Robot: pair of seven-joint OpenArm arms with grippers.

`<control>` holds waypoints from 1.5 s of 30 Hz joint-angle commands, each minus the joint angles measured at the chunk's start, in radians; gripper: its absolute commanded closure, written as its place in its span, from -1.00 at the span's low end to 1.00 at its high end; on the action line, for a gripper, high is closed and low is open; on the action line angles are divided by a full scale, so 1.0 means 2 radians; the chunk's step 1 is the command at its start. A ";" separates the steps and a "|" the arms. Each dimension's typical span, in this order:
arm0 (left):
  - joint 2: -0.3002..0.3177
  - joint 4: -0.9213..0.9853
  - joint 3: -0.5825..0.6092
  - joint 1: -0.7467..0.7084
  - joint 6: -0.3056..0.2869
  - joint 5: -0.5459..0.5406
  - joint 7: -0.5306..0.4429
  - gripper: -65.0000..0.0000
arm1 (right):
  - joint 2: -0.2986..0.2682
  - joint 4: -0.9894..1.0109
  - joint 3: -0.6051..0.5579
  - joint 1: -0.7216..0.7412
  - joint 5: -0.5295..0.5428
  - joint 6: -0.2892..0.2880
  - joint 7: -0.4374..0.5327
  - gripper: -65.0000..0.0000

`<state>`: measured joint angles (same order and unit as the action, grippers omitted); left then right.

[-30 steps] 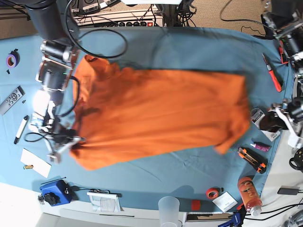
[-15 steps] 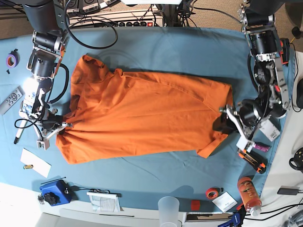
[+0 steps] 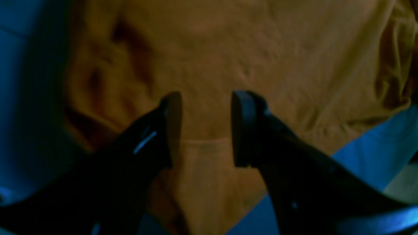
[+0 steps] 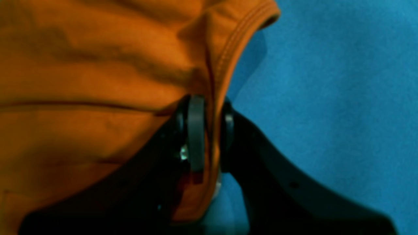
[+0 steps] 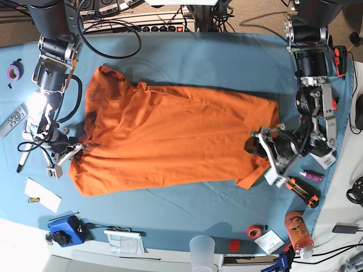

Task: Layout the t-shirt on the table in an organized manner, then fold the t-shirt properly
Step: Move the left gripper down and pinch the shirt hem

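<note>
1. Lying spread across the middle of the table (image 5: 198,56), the t-shirt (image 5: 176,139) runs lengthwise btwn the two arms, mostly flat w/ some creases.
2. Right gripper (image 5: 67,157) sits at the shirt's end on the base view's left side. Wrist cam shows its jaws nearly together w/ a stitched hem of the orange cloth (image 4: 98,81) pinched between them; cloth bunches in folds up and to one side of the fingertips, bare blue table cover (image 4: 326,98) on the other side.
3. Left gripper (image 5: 262,148) is at the opposite end of the shirt, over its edge. Wrist cam: jaws standing apart, clear gap, nothing between them. Orange fabric (image 3: 261,49) lies ahead of and under the fingertips, a hem line just below the gap; blue table shows off to both sides. Whether the tips touch the cloth, can't tell – view's dark and blurry.
4. Near the left gripper, on the table's edge: an orange-black utility knife (image 5: 302,191) just beyond it, an orange bottle (image 5: 298,229) further along, a red tape roll (image 5: 254,230) nearby.
5. Near the right gripper: a white marker (image 5: 25,155) just outward of it, a remote (image 5: 12,119) a bit further, a white card (image 5: 42,194) and a blue box (image 5: 64,230) toward the front edge.
6. A clear plastic cup (image 5: 202,251) stands at the front edge, well apart from both grippers.
</note>
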<state>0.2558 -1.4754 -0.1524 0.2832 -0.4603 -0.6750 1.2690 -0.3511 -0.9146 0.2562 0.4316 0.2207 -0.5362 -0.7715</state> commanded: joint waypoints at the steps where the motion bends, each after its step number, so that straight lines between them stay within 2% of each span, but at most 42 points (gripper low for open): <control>1: 0.003 -0.008 0.013 0.006 -0.002 -0.006 -0.007 0.27 | -0.006 -0.004 0.000 0.007 -0.003 -0.001 -0.008 0.75; 4: 0.002 -0.008 0.054 -0.005 0.004 0.037 -0.043 0.27 | -0.006 -0.004 0.000 0.007 0.004 -0.002 -0.008 0.75; 6: 0.002 -0.008 0.076 -0.006 0.040 0.087 -0.087 0.27 | -0.006 -0.004 0.000 0.007 0.008 -0.001 -0.009 0.75; 8: 0.001 -0.008 0.085 -0.001 0.067 0.119 -0.104 0.29 | -0.006 -0.004 0.000 0.007 0.007 -0.001 -0.009 0.75; 9: -0.001 -0.008 0.085 0.003 0.075 0.124 -0.101 0.36 | -0.006 -0.004 0.001 0.007 0.007 -0.001 -0.009 0.75; 12: -0.007 -0.008 0.085 0.008 0.076 0.124 -0.088 0.90 | -0.006 -0.004 0.001 0.007 0.007 -0.001 -0.009 0.75; 13: -0.009 -0.008 0.085 0.008 0.075 0.125 -0.084 1.00 | -0.006 -0.004 0.001 0.007 0.007 -0.001 -0.009 0.75; 20: -0.014 -0.008 0.085 0.006 0.075 0.149 -0.005 1.00 | -0.006 -0.004 0.001 0.007 0.007 -0.001 -0.002 0.75; 25: -0.004 -0.008 0.085 -0.007 0.075 0.162 0.021 1.00 | -0.006 -0.004 0.001 0.007 0.007 -0.001 0.002 0.75; 30: 0.005 -0.023 0.085 -0.043 0.075 0.162 0.028 1.00 | -0.006 -0.004 0.001 0.007 0.007 -0.001 0.007 0.75; 39: 0.019 -0.176 0.084 -0.137 0.075 0.173 0.008 1.00 | -0.006 -0.004 0.000 0.007 0.007 -0.001 0.010 0.75; 45: 0.020 -0.216 0.084 -0.186 0.075 0.174 0.001 1.00 | -0.006 -0.004 0.001 0.007 0.007 -0.001 0.010 0.75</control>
<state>0.2909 -1.8874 0.0185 -0.1036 -0.3103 -0.3252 1.2789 -0.3489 -0.9142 0.2562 0.4267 0.2367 -0.5365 -0.7467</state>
